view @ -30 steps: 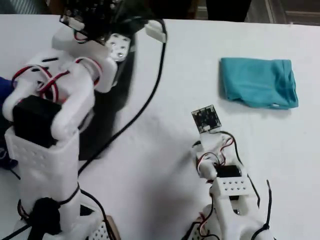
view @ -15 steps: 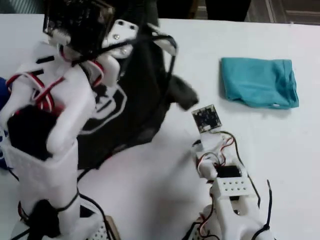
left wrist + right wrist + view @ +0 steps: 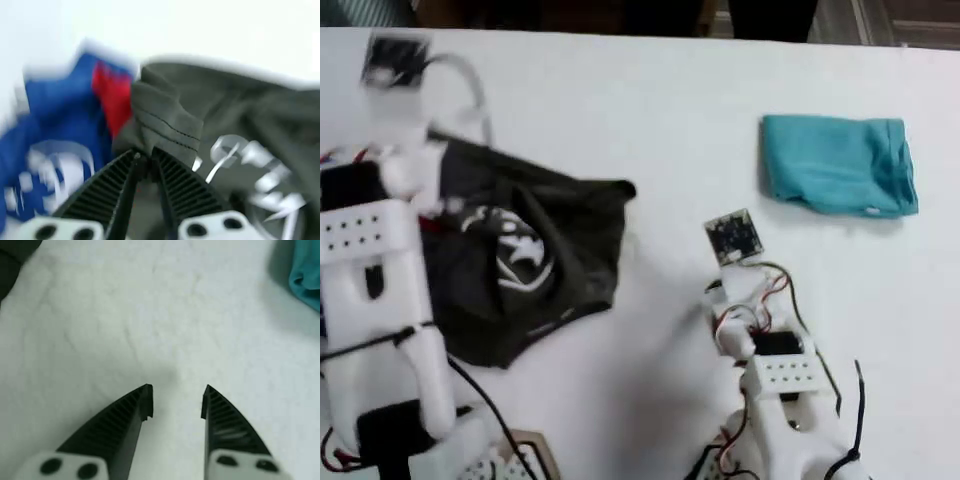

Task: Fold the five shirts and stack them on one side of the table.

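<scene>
On the table point(image 3: 650, 100), the black shirt point(image 3: 535, 255) lay in a crumpled heap, not yet folded. The left gripper point(image 3: 145, 165) was closed tight, and it seemed to pinch a hem of the black shirt. The right gripper point(image 3: 175, 400) was open wide and held nothing. It sat over bare table, off to one side of the black shirt.

To do this step well, I think the left gripper needed to pull the hem out slowly until the black shirt lay flat with no bumps. The right gripper could press on the far side so the black shirt would not slide.

The left wrist view showed a blue shirt point(image 3: 50, 145) with a red patch, touching the black shirt by the hem. The high view showed most of the black shirt's lumpy shape. It also showed a teal shirt point(image 3: 838, 165), already folded, well apart from the black shirt.
</scene>
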`<move>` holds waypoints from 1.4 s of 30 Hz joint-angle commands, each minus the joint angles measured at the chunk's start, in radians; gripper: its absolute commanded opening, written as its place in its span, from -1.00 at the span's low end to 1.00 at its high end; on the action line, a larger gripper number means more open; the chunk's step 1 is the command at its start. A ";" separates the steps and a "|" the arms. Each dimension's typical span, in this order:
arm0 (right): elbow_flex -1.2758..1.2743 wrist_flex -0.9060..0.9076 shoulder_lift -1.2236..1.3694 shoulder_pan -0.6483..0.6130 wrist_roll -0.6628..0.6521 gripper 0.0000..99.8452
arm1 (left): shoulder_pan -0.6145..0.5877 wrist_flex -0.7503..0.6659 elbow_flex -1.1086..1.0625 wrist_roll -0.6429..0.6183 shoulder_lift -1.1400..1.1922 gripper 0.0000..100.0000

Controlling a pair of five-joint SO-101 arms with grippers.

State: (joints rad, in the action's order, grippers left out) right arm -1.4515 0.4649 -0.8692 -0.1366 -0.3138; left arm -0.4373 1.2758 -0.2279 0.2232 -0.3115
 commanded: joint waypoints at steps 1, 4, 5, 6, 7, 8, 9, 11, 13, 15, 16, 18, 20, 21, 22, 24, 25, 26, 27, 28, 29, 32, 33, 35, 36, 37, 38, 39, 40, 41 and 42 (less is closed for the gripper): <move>0.005 -0.018 -0.021 -0.007 0.011 -0.68 | -0.127 0.015 -0.156 0.028 -0.012 -0.95; 0.005 -0.012 -0.021 -0.007 0.011 -0.68 | -0.201 0.006 -0.263 0.143 -0.012 -0.95; 0.011 -0.012 -0.021 -0.004 0.011 -0.67 | -0.218 0.006 -0.289 0.176 -0.009 -0.95; 0.014 -0.012 -0.019 -0.002 0.011 -0.67 | -0.230 0.006 -0.311 0.204 -0.009 -0.95; 0.023 -0.010 -0.019 -0.005 0.011 -0.67 | -0.239 0.006 -0.328 0.230 -0.011 -0.95; 0.041 0.007 -0.015 -0.007 0.009 -0.67 | -0.250 0.006 -0.341 0.249 -0.012 -0.95; 0.074 0.033 -0.002 -0.007 0.006 -0.67 | -0.262 0.006 -0.348 0.261 -0.012 -0.95; 0.181 0.108 0.053 -0.007 0.005 -0.67 | -0.285 0.006 -0.349 0.278 -0.011 -0.95; 0.313 0.186 0.136 -0.008 0.006 -0.67 | -0.293 0.006 -0.346 0.299 -0.012 -0.94; 0.431 0.255 0.232 -0.019 0.008 -0.67 | -0.293 0.006 -0.344 0.321 -0.012 -0.90; 0.479 0.285 0.277 -0.033 0.005 -0.67 | -0.293 0.005 -0.343 0.324 -0.012 -0.84; 0.545 0.320 0.352 -0.068 0.003 -0.67 | -0.292 0.000 -0.320 0.321 -0.012 -0.69; 0.578 0.326 0.412 -0.101 0.003 -0.67 | -0.292 0.002 -0.266 0.318 -0.012 -0.55; 0.583 0.321 0.435 -0.111 0.003 -0.67 | -0.292 0.006 -0.232 0.316 -0.012 -0.51; 0.583 0.312 0.450 -0.119 0.003 -0.67 | -0.290 0.008 -0.191 0.316 -0.012 -0.50; 0.577 0.298 0.470 -0.120 0.003 -0.67 | -0.287 0.008 -0.105 0.315 -0.012 -0.52; 0.577 0.300 0.475 -0.114 0.009 -0.68 | -0.284 0.008 -0.062 0.310 -0.012 -0.53; 0.577 0.302 0.476 -0.108 0.009 -0.68 | -0.275 0.008 -0.018 0.295 -0.012 -0.54; 0.577 0.303 0.476 -0.101 0.009 -0.68 | -0.265 0.009 0.022 0.275 -0.012 -0.54; 0.577 0.306 0.476 -0.094 0.006 -0.68 | -0.258 0.017 0.061 0.256 -0.012 -0.54; 0.577 0.312 0.476 -0.088 0.003 -0.68 | -0.239 0.028 0.094 0.244 -0.012 -0.54; 0.575 0.323 0.476 -0.081 0.003 -0.68 | -0.173 0.048 0.133 0.229 -0.006 -0.54; 0.575 0.332 0.476 -0.081 0.003 -0.68 | -0.152 0.052 0.130 0.229 -0.005 -0.54; 0.575 0.344 0.476 -0.081 0.003 -0.68 | -0.114 0.049 0.091 0.222 -0.005 -0.54; 0.575 0.352 0.476 -0.081 0.003 -0.68 | -0.097 0.049 0.064 0.221 -0.005 -0.54; 0.575 0.352 0.476 -0.081 0.003 -0.68 | -0.083 0.049 0.031 0.222 -0.005 -0.54; 0.575 0.354 0.476 -0.081 0.003 -0.68 | -0.071 0.048 -0.002 0.224 -0.005 -0.54; 0.577 0.361 0.476 -0.081 0.003 -0.68 | -0.061 0.048 -0.035 0.226 -0.005 -0.54; 0.578 0.366 0.475 -0.081 0.003 -0.68 | -0.057 0.038 -0.067 0.226 -0.005 -0.54; 0.578 0.366 0.475 -0.081 0.003 -0.68 | -0.057 0.021 -0.096 0.226 -0.005 -0.54; 0.578 0.366 0.475 -0.081 0.003 -0.68 | -0.058 -0.002 -0.125 0.227 -0.005 -0.54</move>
State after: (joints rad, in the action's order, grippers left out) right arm -0.9175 0.8209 -0.3951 -0.2256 -0.3153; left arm -0.5109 1.3157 -0.3030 0.4534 -0.3115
